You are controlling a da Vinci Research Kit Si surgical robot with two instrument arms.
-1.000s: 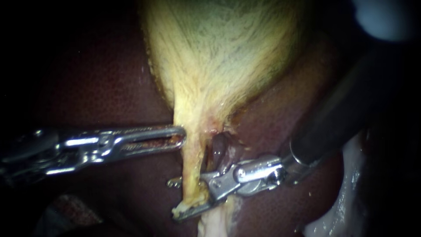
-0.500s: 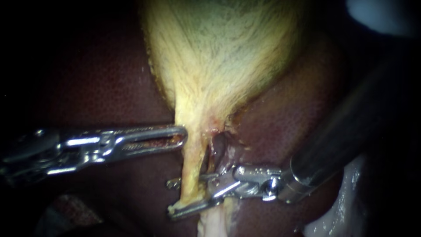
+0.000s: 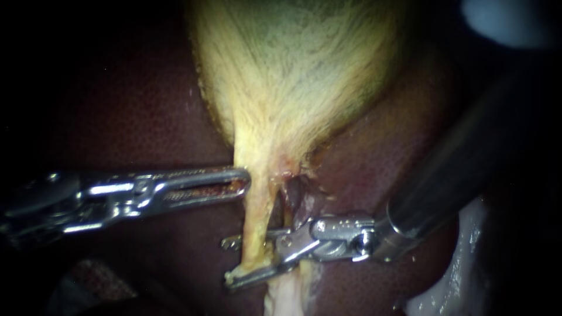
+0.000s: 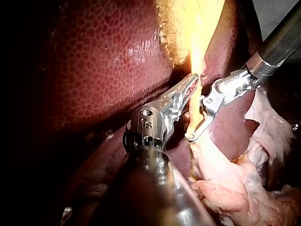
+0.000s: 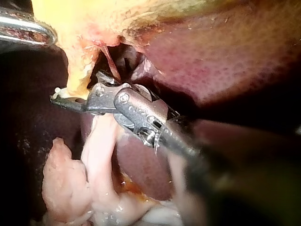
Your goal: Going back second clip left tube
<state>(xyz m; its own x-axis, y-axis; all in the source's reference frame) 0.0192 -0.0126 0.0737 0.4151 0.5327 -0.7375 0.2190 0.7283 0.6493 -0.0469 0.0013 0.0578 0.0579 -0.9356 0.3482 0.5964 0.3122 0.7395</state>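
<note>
Endoscope: left instrument (image 3: 239, 180) enters from 9 o'clock, jaws clamped on the gallbladder neck (image 3: 256, 167). This probably keeps the left tube (image 3: 255, 222) taut below it. Right instrument (image 3: 241, 263) enters from 3 o'clock, jaws apart and straddling that tube near 6 o'clock, nothing pinched. A small metal tip shows at the tube's 9 o'clock side: clip or upper jaw, can't tell. A thinner tube (image 3: 287, 206) sits just beside it. The liver (image 3: 134, 105) is dark and wet, and the surroundings are black.

Left wrist: left instrument (image 4: 190, 88) pinches the yellow strand. Right instrument (image 4: 200, 117) is just beyond it with the left tube (image 4: 193, 120) between its spread jaws. Tight room, so back straight out.

Right wrist: right instrument (image 5: 70, 101) lies across the left tube (image 5: 77, 82), with pale slippery tissue (image 5: 94, 160) beneath it.
</note>
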